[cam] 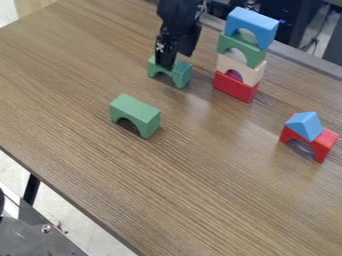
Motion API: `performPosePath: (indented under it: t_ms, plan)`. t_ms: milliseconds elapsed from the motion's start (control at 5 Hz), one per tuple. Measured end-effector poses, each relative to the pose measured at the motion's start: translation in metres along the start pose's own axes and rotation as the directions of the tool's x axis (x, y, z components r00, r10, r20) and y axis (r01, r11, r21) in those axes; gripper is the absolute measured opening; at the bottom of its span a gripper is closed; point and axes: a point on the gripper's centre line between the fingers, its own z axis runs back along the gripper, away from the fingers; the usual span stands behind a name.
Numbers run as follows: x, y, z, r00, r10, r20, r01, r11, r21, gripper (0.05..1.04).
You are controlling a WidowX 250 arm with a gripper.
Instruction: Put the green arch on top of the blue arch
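Note:
My gripper (167, 64) hangs down near the table's back edge, its lower end right at the top of a green arch (179, 75); whether it holds this arch I cannot tell. Another green arch (135, 111) stands by itself nearer the camera, left of the middle. The blue arch (252, 22) tops a stack at the back right, tilted a little. Directly under it in the stack is a third green arch (242, 50).
Lower in that stack are a beige arch (251, 73) and a red block (234, 88). At the right, a blue triangular block (305, 125) rests on a red arch (324, 143). The table's (200, 200) front edge runs diagonally at lower left.

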Motion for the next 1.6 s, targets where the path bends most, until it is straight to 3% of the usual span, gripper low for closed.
performPosePath:
  t_ms: [400,600,800,1000,1200,1400,1600]
  plan:
    - [0.008,-0.005,-0.01,1.0,0.026,-0.005,-0.026,0.999,0.019,0.952]
    - [0.007,-0.004,-0.01,0.999,0.029,-0.022,-0.028,0.999,0.023,0.669]
    - [0.005,0.001,0.001,0.999,0.021,-0.041,-0.02,1.0,0.017,0.56]
    - [0.003,0.006,0.036,0.997,-0.001,-0.076,-0.002,1.0,-0.028,0.559]
    - [-0.001,0.006,0.085,0.995,-0.018,-0.101,0.009,0.996,-0.093,0.56]
    - [-0.004,0.008,0.129,0.998,-0.007,-0.055,-0.002,0.988,-0.155,0.56]
    - [-0.021,0.005,0.164,0.998,-0.045,-0.053,0.033,0.978,-0.205,0.56]
